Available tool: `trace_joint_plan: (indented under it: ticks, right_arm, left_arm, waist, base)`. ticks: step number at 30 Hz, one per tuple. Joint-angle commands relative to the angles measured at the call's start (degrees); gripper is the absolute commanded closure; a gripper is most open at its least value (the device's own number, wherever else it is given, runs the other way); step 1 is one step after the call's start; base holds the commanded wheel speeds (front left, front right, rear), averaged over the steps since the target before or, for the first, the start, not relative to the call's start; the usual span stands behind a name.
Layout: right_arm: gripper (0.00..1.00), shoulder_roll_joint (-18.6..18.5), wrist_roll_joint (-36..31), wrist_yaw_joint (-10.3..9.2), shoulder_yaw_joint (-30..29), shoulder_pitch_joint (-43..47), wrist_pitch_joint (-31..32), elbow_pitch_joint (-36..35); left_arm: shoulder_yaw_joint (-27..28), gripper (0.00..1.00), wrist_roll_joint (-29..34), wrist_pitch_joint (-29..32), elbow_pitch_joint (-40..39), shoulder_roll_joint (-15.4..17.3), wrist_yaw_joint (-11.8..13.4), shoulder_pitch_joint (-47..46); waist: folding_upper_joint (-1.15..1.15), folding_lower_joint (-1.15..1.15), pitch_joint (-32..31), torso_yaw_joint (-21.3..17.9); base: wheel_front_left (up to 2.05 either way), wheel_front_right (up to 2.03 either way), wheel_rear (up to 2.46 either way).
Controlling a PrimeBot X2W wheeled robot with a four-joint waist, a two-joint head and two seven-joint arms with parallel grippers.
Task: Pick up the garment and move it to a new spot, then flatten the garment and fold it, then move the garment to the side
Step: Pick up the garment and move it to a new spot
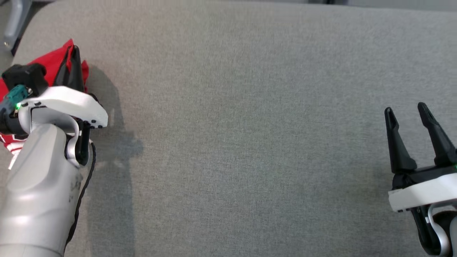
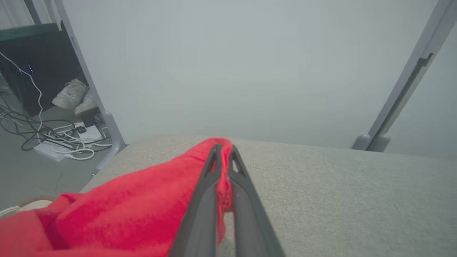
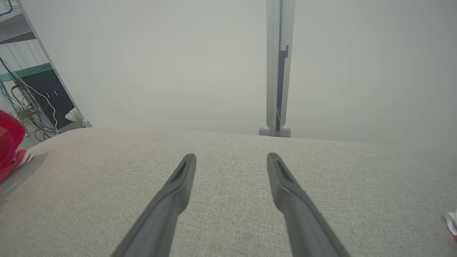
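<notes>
The red garment [image 1: 53, 64] lies bunched at the far left of the grey cushioned surface [image 1: 232, 125], with a red-and-white striped hem low at the left edge. My left gripper [image 2: 224, 153] is shut on a fold of the red garment [image 2: 135, 210], pinching cloth between its two dark fingers. In the head view the left gripper [image 1: 73, 59] points up into the cloth, partly hidden by its own wrist. My right gripper [image 1: 407, 117] stands open at the lower right, nothing between its fingers. The right wrist view shows the right gripper [image 3: 231, 159] over bare surface and the garment [image 3: 10, 146] at the far left.
Beyond the surface's far edge stand grey frame posts [image 3: 275, 71] and a pale wall. On the floor to the left lie tangled cables [image 2: 53, 139] and a pair of white shoes [image 2: 73, 96]. A small bit of striped cloth [image 3: 451, 221] shows at the right edge.
</notes>
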Motion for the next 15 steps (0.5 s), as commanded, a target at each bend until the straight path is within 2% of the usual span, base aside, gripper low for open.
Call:
trace_joint_plan:
  ticks: [1, 2, 3, 6, 12, 15]
  right_arm:
    - [0.00, 0.37, 0.03, -0.01, -0.54, 1.33, -0.62, 0.61]
    - [0.00, 0.37, 0.03, -0.01, -0.54, 1.33, -0.62, 0.61]
    - [0.00, 0.63, 0.08, -0.01, -0.63, 1.84, -0.81, 0.74]
    - [0.00, 1.55, 0.07, -0.01, -0.74, 3.44, -1.11, 1.14]
    - [0.00, 2.78, 0.57, -0.01, -1.12, 5.71, -1.57, 1.38]
    - [0.00, 3.27, 0.53, -0.01, -1.30, 5.83, -1.41, 0.88]
  left_arm:
    - [0.47, 1.00, 1.05, -0.34, -5.49, 1.04, 1.70, 3.69]
    - [0.47, 1.00, 1.05, -0.34, -5.49, 1.04, 1.70, 3.69]
    - [0.65, 1.00, 1.39, -0.34, -8.76, 1.31, 2.59, 5.63]
    - [0.74, 1.00, 2.65, -0.04, -19.50, 2.40, 6.21, 12.71]
    - [-0.14, 1.00, 3.50, 6.56, -43.32, 3.84, 13.18, 27.99]
    - [-1.06, 1.00, 3.85, 9.64, -52.70, 4.05, 15.70, 33.64]
  waist:
    - [0.00, 0.00, -4.12, -1.00]
    - [0.00, 0.00, -4.12, -1.00]
    - [0.00, 0.00, -5.13, -1.27]
    - [0.00, 0.00, -7.83, -2.13]
    - [0.00, 0.00, -10.23, -4.00]
    - [0.00, 0.00, -10.01, -5.16]
  base:
    - [0.00, 0.00, 0.00]
    - [0.00, 0.00, 0.00]
    - [0.00, 0.00, 0.00]
    - [0.00, 0.00, 0.00]
    - [0.00, 0.00, 0.00]
    - [0.00, 0.00, 0.00]
